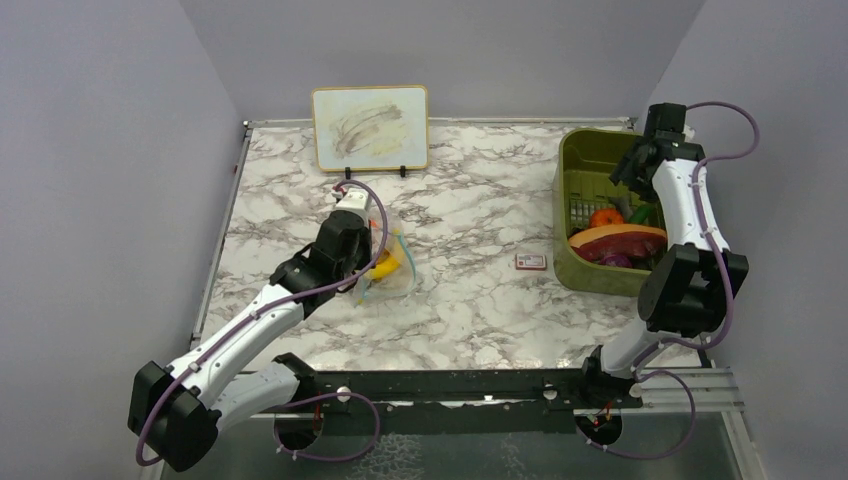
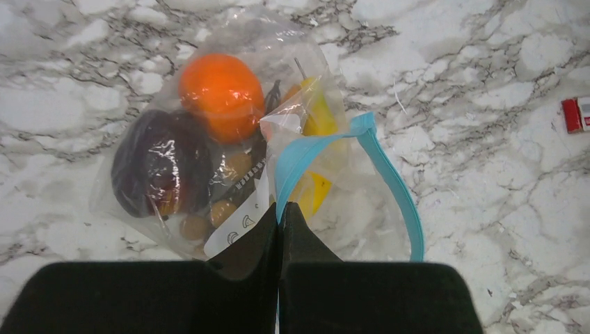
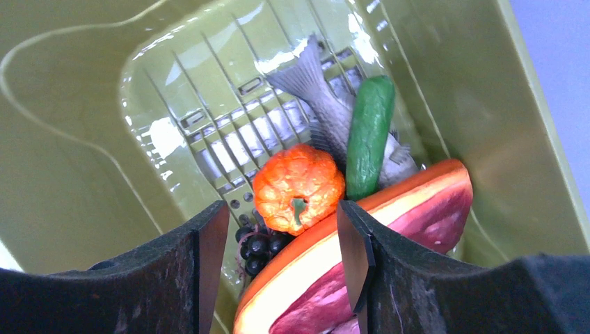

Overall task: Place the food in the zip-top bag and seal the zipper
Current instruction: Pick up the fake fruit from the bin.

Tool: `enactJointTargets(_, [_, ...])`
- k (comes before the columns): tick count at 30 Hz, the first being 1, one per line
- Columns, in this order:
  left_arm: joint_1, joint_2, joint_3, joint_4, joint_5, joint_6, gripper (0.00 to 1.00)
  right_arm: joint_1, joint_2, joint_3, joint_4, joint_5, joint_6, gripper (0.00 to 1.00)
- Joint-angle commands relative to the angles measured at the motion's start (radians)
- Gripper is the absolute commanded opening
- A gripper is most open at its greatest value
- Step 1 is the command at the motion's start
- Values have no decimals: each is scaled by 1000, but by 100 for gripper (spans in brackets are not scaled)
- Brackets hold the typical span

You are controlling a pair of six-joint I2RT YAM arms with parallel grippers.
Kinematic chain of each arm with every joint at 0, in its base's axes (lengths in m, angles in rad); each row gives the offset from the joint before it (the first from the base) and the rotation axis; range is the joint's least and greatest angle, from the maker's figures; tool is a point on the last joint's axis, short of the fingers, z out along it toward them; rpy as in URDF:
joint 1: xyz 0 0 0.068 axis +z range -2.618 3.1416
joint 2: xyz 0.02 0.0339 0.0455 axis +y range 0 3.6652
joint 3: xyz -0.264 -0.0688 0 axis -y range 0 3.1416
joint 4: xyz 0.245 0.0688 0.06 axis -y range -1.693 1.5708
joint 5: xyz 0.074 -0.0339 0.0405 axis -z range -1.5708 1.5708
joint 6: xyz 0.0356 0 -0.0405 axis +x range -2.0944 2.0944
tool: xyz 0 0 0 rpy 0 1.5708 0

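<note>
The clear zip-top bag (image 2: 209, 160) lies on the marble table, left of centre in the top view (image 1: 392, 262). Inside it are an orange ball (image 2: 221, 94), a dark purple piece (image 2: 156, 163) and a yellow banana (image 2: 316, 149). My left gripper (image 2: 282, 210) is shut on one lip of the light-blue zipper (image 2: 389, 184), between its ends; the bag's mouth gapes open. My right gripper (image 3: 282, 216) hangs open inside the olive bin (image 3: 69, 139), above an orange pumpkin (image 3: 298, 186), dark grapes (image 3: 259, 247), a green piece (image 3: 367, 136) and a big red-fleshed slice (image 3: 417, 216).
A grey toy fish (image 3: 320, 104) lies in the bin (image 1: 575, 150) at the table's right side. A small red-and-white card (image 1: 530, 261) sits just left of the bin. A framed board (image 1: 370, 126) stands at the back edge.
</note>
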Motion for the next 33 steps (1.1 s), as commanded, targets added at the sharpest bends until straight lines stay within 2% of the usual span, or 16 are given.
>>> enactJointTargets(1, [-4,-14,-27,-11,96,-92,0,-23,19,-1,-105,-38,183,59])
enactJointTargets(5, [-4,-27,-11,-33,93,-87,0,-30,7,-8,-143,25,327,59])
enactJointTargets(9, [-4,-33,6,-50,109,-91,0,-44,43,26,-159,6,362,60])
enactJointTargets(14, [-4,-28,14,-50,131,-108,0,-45,123,108,-314,60,505,59])
enactJointTargets(16, [-4,-21,19,-49,132,-117,0,-46,129,92,-311,56,530,59])
enactJointTargets(23, [-4,-5,34,-41,138,-116,0,-47,149,95,-185,-23,496,56])
enactJointTargets(27, [-4,-1,41,-39,133,-106,0,-47,184,87,-95,-66,355,60])
enactJointTargets(33, [-4,-1,43,-41,122,-95,0,-47,238,127,-116,-38,149,68])
